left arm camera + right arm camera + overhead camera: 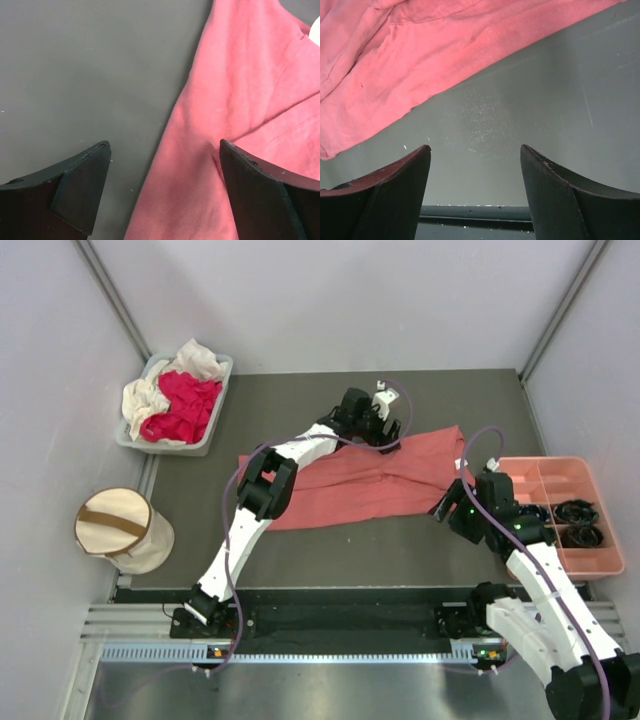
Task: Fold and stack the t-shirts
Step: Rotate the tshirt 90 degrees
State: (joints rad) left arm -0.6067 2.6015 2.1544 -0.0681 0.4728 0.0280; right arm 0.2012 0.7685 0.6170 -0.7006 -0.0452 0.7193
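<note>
Shirts fill the grey tub [213, 426] far left, a red shirt [185, 406] and a white shirt [196, 360]. The big pink shirt [370, 485] lies in a long strip in the middle, with the left gripper [165, 150] wide open over its far edge and the right gripper [475, 151] open, holding nothing, by its right end. The pink tray [601, 566] on the right holds black things [578, 512].

Salmon-pink t-shirt [250, 100]: soft matt cloth, finely napped; stitched seams noted. Table mat [300, 550]: dark grey, matt, faint scuffs and pale specks recorded. Fingers [80, 185] of the left gripper [164, 145]: black, matt, edges worn. Compartment tray [520, 468]: rigid pink plastic, smooth. Drum-shaped bin [140, 540]: cream fabric, brown strap [110, 523]. Magenta-red shirt [185, 405] and cream-white shirt [195, 360]: crumpled cloth, held in a grey plastic tub [222, 380].
</note>
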